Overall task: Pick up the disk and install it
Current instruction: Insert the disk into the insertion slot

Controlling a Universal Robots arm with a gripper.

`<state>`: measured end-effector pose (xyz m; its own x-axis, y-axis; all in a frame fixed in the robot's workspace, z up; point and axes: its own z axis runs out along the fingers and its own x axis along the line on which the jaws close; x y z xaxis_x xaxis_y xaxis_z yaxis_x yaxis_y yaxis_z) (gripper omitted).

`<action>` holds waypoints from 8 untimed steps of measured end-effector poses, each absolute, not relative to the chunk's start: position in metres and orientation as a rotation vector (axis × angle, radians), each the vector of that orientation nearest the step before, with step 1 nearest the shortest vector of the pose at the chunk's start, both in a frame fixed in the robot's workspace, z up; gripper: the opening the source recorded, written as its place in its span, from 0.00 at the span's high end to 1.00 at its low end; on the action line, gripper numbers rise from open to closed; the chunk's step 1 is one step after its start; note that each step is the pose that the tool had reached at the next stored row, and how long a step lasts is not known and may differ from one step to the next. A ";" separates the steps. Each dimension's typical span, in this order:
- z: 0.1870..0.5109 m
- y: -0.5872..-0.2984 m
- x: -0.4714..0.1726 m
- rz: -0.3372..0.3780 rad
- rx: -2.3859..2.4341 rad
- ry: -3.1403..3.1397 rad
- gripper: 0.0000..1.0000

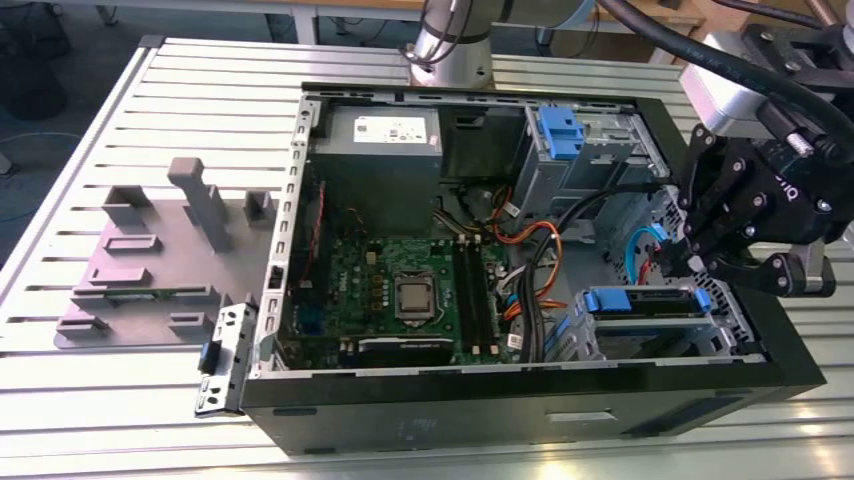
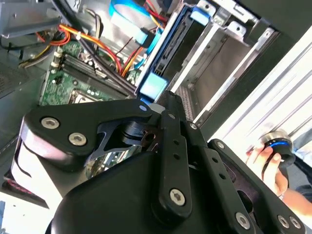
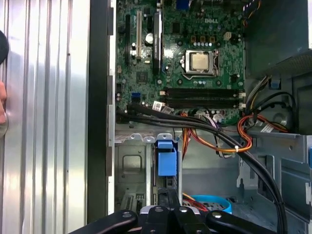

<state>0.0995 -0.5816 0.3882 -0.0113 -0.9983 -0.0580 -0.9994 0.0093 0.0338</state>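
1. Scene: an open black tower computer case (image 1: 534,400) lies on its side on a ribbed aluminium table (image 1: 160,100), with the green motherboard (image 1: 400,290) exposed.
2. Task item: the flat silver disk (image 1: 650,303), framed by its blue plastic carrier bracket, sits in the grey metal drive bay (image 1: 667,335) at the near corner of the case, on the exterior view's right. In the second wrist view the disk (image 2: 168,46) shows edge-on between the bay walls. It appears largely inserted; full seating cannot be confirmed.
3. Gripper: the black gripper (image 1: 694,262) hangs directly over the bay, just beside the disk's right end. It is clenched shut and not grasping the disk.
4. Hazards: orange and black cable bundles (image 3: 219,136) run close to the bay mouth, and a blue data cable (image 1: 650,240) lies near the gripper.
5. Judgement on technique: pressure is best kept square along the bay rails, low in force, and clear of the cables; a tilted carrier would likely bind.
6. Bystander: a person's hand (image 2: 265,158) holds a round control device beside the case.
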 end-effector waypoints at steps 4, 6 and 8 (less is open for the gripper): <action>0.388 -0.582 0.099 0.099 -2.196 2.218 0.89; 0.388 -0.582 0.100 0.099 -2.196 2.218 0.89; 0.388 -0.582 0.100 0.099 -2.196 2.218 0.89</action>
